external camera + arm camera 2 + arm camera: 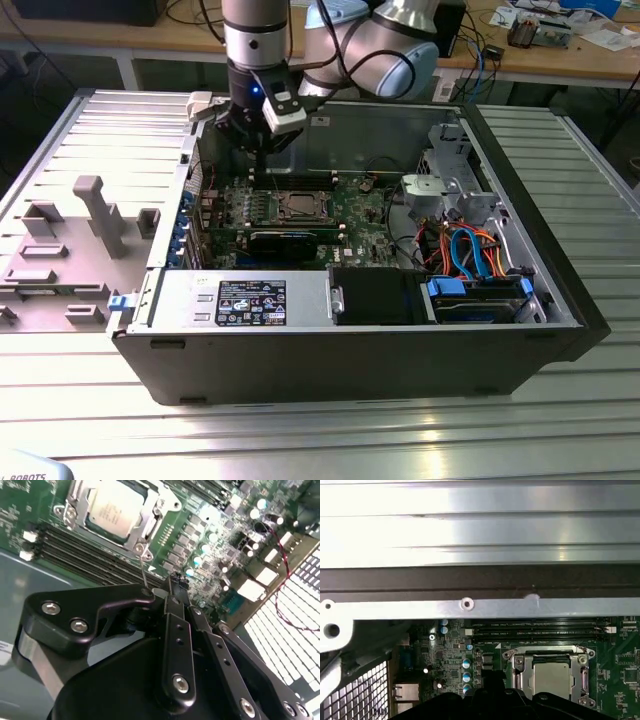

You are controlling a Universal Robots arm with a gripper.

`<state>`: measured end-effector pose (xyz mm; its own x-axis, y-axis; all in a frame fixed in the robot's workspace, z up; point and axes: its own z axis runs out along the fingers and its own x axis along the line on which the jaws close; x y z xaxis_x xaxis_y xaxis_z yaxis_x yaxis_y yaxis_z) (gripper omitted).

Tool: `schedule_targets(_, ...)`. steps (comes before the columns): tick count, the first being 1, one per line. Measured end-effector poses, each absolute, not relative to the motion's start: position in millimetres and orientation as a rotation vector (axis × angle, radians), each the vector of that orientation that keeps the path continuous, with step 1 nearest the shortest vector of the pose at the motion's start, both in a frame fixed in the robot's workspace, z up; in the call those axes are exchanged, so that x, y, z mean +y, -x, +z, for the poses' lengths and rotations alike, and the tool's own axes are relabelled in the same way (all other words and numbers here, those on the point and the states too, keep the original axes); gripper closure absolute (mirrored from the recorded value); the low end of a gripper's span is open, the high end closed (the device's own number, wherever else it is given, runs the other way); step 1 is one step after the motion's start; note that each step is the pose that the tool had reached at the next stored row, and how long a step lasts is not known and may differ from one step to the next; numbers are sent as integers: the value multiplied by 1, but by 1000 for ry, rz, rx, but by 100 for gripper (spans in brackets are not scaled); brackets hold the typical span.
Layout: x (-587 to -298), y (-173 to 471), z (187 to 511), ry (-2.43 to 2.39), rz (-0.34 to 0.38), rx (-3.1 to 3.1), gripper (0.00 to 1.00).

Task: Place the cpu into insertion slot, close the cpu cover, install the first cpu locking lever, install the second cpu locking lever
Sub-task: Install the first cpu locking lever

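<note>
The cpu (112, 507) lies flat in the insertion slot (297, 206) on the green board, silver top up. The cpu cover (150, 522) is folded down around it as a metal frame. In the first wrist view the cpu (551, 677) and cover (517, 665) sit just beyond my dark fingers. A thin wire locking lever (143, 570) stands up from the socket corner, and its free end reaches the side of my gripper (172, 592). The fingers look pressed together, shut. In the exterior view my gripper (262, 165) hangs inside the case, toward the exterior view's left of the socket.
Long memory slots (75, 545) run beside the socket. The case wall (480, 607) is close behind my gripper. A black card (285, 240), the power supply (240, 300) and a drive cage with cables (470, 250) crowd the case. A grey fixture (90, 215) stands outside.
</note>
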<state>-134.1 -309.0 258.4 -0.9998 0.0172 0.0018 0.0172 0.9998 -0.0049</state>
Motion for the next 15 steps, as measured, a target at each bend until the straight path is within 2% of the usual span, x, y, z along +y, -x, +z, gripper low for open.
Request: schedule_targets(15,-302,131,258,-46,-3,-3138,89)
